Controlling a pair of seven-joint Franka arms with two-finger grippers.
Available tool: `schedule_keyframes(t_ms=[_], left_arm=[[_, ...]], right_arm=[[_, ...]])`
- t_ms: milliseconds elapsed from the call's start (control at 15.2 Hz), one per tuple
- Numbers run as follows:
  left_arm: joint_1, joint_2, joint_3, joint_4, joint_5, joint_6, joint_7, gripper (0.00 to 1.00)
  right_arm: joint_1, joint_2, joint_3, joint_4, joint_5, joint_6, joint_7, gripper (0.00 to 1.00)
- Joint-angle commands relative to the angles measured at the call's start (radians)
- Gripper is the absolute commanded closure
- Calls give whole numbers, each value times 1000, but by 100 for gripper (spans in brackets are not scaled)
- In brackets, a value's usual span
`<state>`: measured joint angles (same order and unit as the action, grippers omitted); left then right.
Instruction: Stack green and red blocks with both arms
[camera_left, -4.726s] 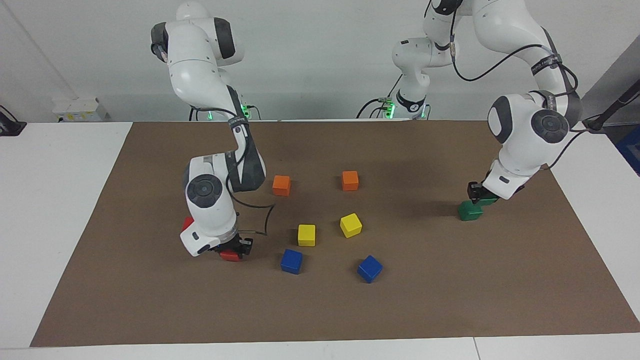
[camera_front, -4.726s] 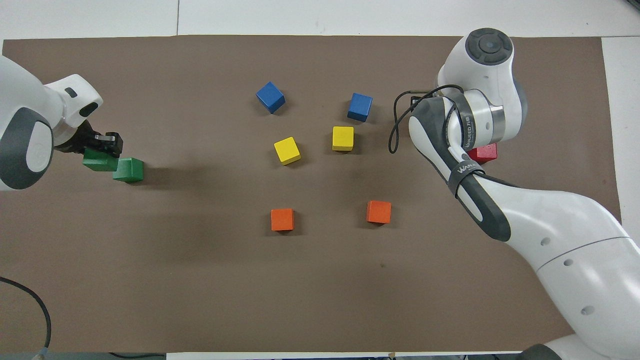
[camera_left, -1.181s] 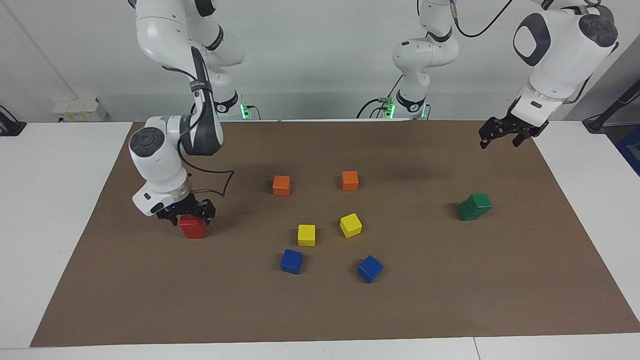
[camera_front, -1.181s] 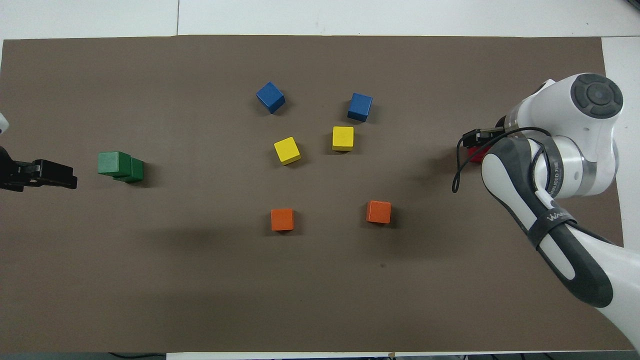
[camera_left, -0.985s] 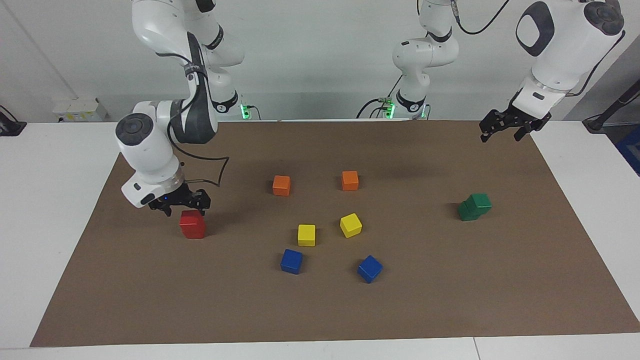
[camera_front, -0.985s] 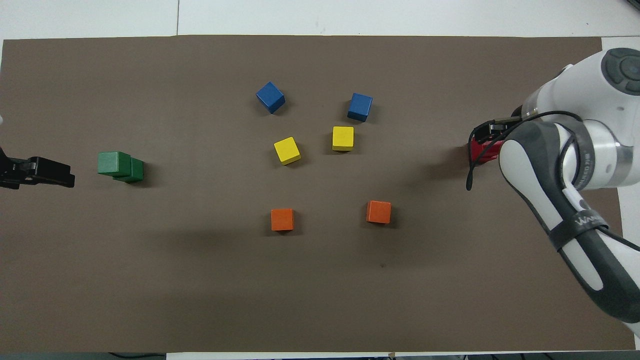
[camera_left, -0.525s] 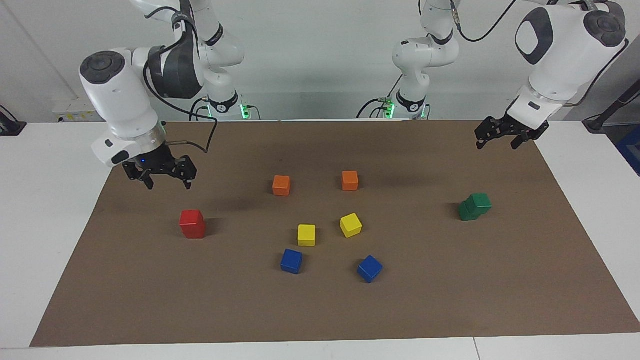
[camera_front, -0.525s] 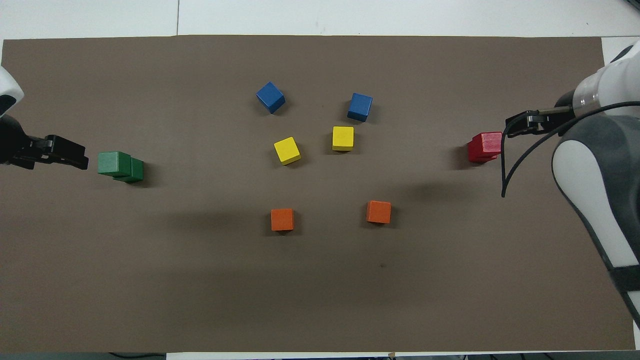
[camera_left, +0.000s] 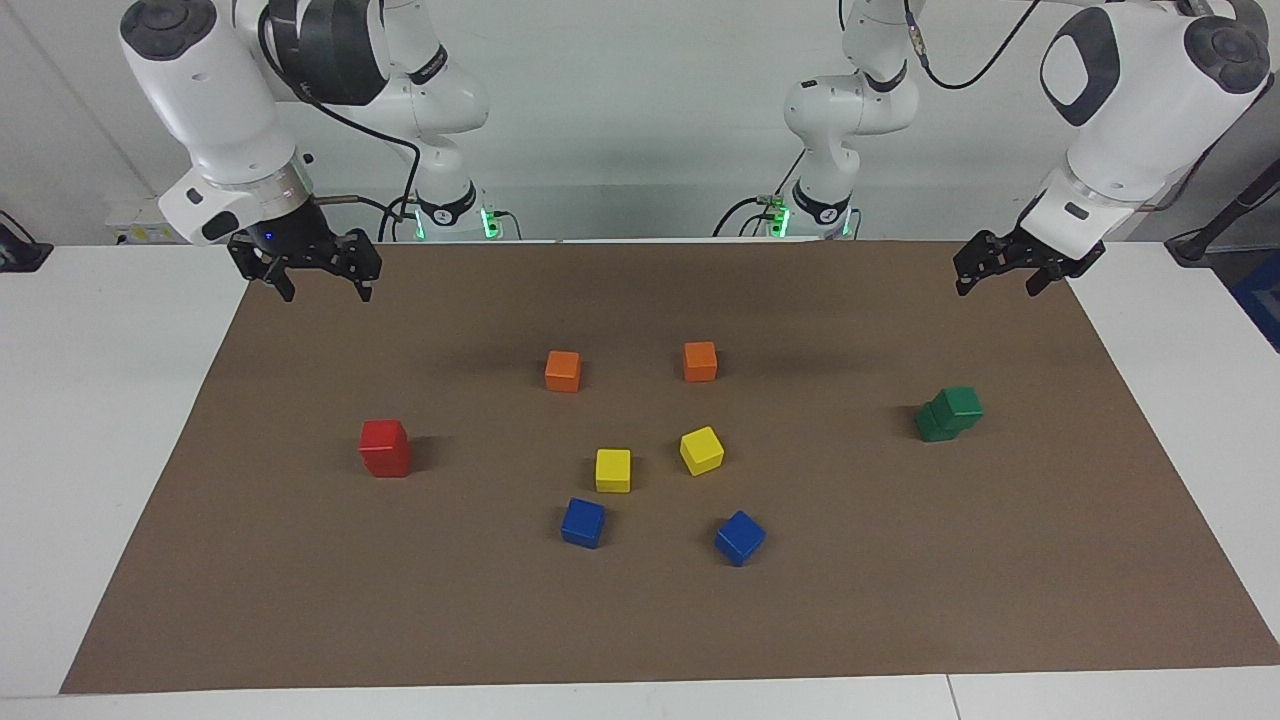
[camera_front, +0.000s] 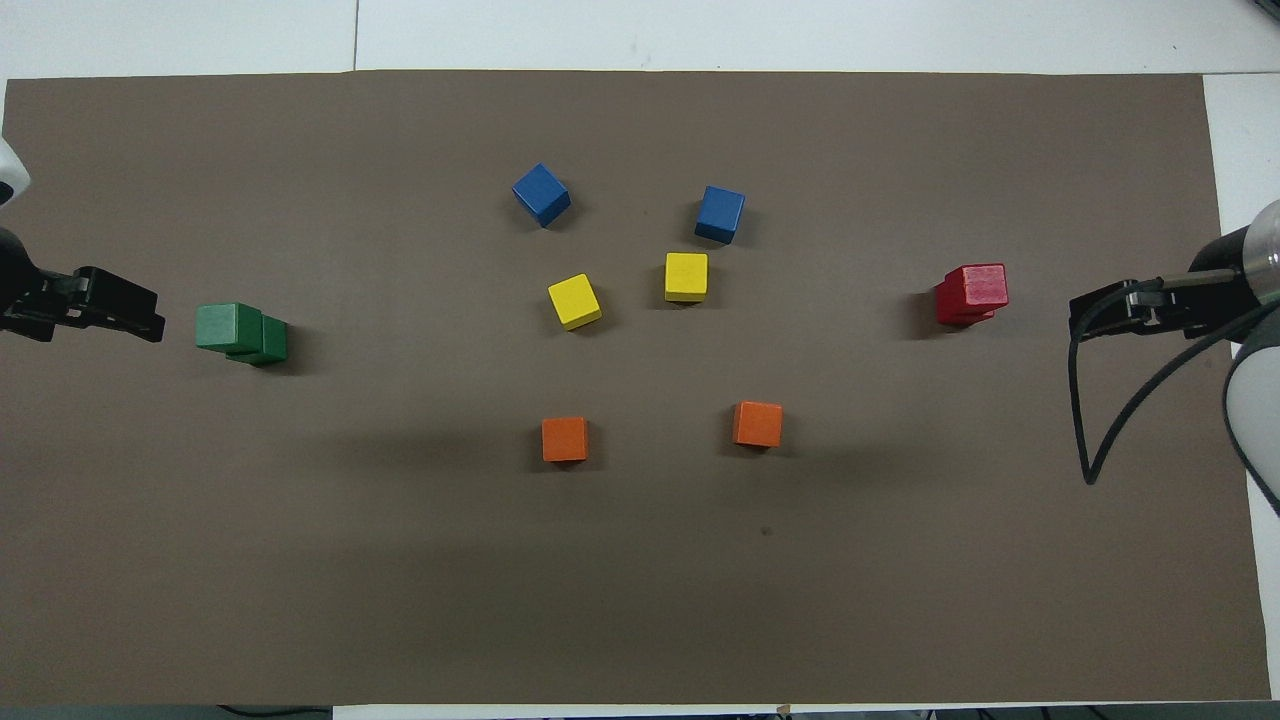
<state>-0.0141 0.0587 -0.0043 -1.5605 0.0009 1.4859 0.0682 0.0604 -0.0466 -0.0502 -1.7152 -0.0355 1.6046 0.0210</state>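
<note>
1. Brown matting (camera_left: 900, 600) covers the white tabletop (camera_left: 100, 400), with a pale wall where the robots stand.
2. Up in the air over the mat's edge at the right arm's end hangs the right gripper (camera_left: 317, 287), jaws wide and holding nothing.
3. Two red blocks (camera_left: 384, 447) stand squarely stacked on the mat, toward the right arm's end.
4. Mid-mat sit two orange cubes (camera_left: 563, 370) nearest the robots, two yellow cubes (camera_left: 613, 470) farther out, and two blue cubes (camera_left: 583, 522) farthest.
5. Two green blocks (camera_left: 948, 413) stand stacked toward the left arm's end, the upper one offset from the lower.
6. Over the mat's edge at that end hangs the left gripper (camera_left: 998, 282), jaws wide and holding nothing.
</note>
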Motion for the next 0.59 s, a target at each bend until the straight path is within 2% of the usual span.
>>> schedule_keyframes(t_ms=[0,525], left_arm=[[-21,-56,23,-88,-9,-16,5,0],[-12,-56,23,-85,-16,60,7,0]], right_arm=[[-24,-10,13,5,19,-42,-33,0],[-47,-7,18,8,19,-72,-32,0]])
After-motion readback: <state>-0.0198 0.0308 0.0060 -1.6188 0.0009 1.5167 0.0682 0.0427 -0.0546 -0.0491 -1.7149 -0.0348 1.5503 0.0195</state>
